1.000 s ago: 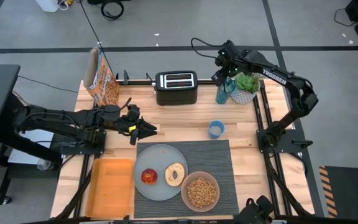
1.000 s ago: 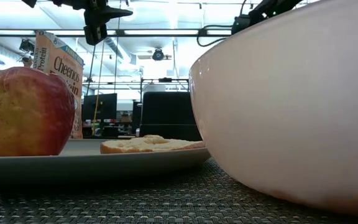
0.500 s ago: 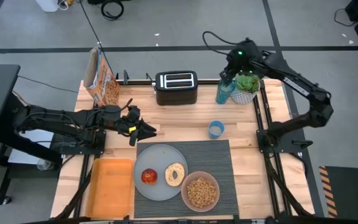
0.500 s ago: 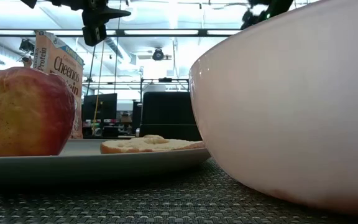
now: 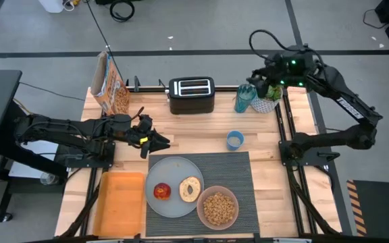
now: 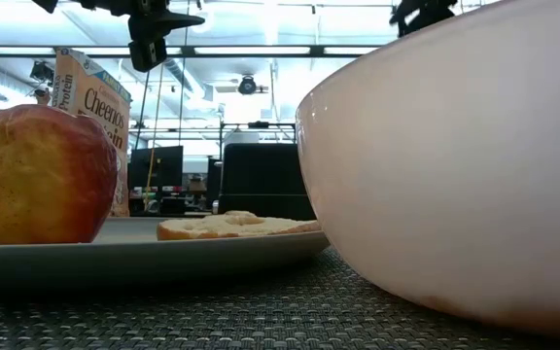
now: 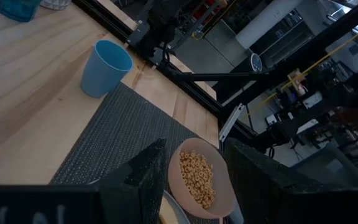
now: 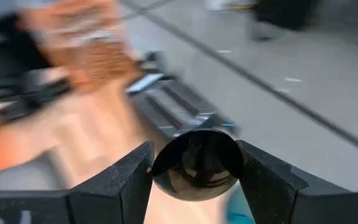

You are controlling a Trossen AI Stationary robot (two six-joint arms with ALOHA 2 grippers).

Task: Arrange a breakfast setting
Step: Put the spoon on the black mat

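A dark striped placemat (image 5: 238, 172) lies at the table's near middle. On it stand a grey plate (image 5: 174, 167) with a red apple (image 5: 162, 192) and a bagel (image 5: 190, 189), and a pinkish bowl (image 5: 217, 207) of brown cereal. My left gripper (image 5: 162, 142) hovers open and empty just past the plate's far left rim. My right gripper (image 5: 258, 75) is high over the far right corner, above a teal bottle (image 5: 243, 99), shut on a dark spoon (image 8: 196, 163). My right gripper pinches the dark spoon between its two fingers. The spoon's round shiny bowl end (image 8: 197, 155) shows between the fingertips (image 8: 132, 177) in the right wrist view. The spoon is lifted clear, high above the table. The handle is hidden.
A black toaster (image 5: 191, 94) stands at the far middle, a cereal box (image 5: 110, 84) at the far left, and a potted plant (image 5: 269, 93) beside the bottle. A blue cup (image 5: 234, 140) stands just beyond the placemat. An orange tray (image 5: 120, 202) lies left of the plate.
My right arm has swung toward the table's right edge above the far right corner, carrying the spoon between its fingers. My left arm and the things on the placemat have kept still.
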